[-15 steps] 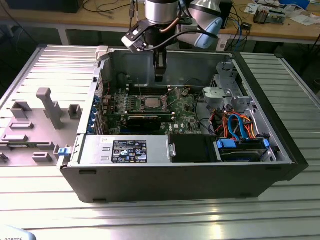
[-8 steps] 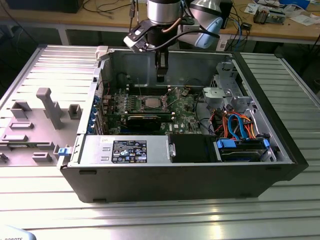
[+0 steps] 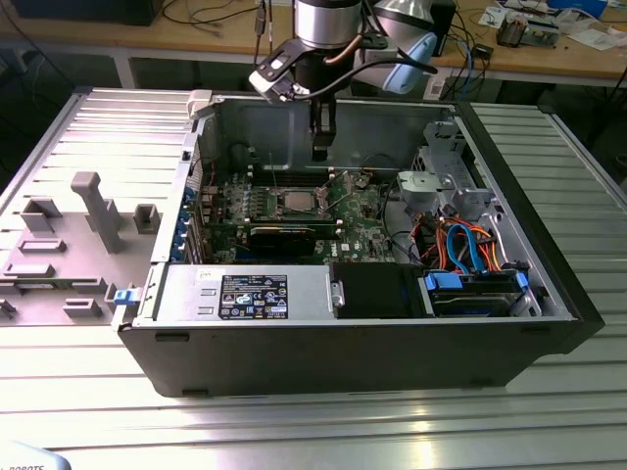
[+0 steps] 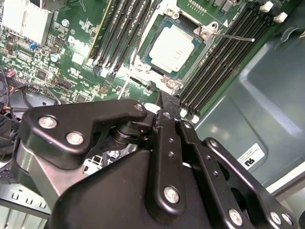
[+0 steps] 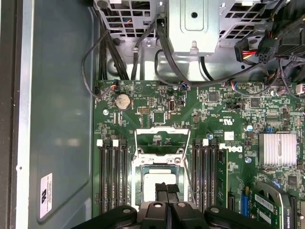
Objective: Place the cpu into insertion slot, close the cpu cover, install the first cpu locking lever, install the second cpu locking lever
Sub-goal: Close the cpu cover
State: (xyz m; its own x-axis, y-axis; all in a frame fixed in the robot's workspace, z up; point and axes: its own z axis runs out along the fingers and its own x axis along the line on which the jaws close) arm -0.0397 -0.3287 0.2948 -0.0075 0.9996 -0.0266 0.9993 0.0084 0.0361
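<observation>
Cpu (image 4: 170, 47) seated flat in insertion slot (image 4: 143, 59), silvery top up, on green board between two banks of black memory slots (image 4: 217, 57). In first wrist view, cpu (image 5: 148, 183) part-hidden under fingertips. Placement step looks done.

Cpu cover (image 5: 160, 130) not down: swung back from the socket, board visible through its window, nothing over the chip. One locking lever (image 4: 232, 36) free, sticking out as thin wire beside a socket corner, not latched. Second lever hard to make out.

Gripper (image 5: 167, 188) pinched closed, fingers together, nothing between them as far as can be told. Hanging over the socket, tips above the socket's edge on the side toward the cover. In exterior view, gripper (image 3: 320, 149) above the board inside the open computer case (image 3: 554, 255). Contact with chip: cannot tell, likely none.

Step in hand, judged: closing the cover. Calls for getting closed fingertips behind the raised frame edge and tipping it over onto the chip, keeping clear of the lever wire and not dragging across the chip top. Risks: frame catching on lever, chip nudged out of seat.
</observation>
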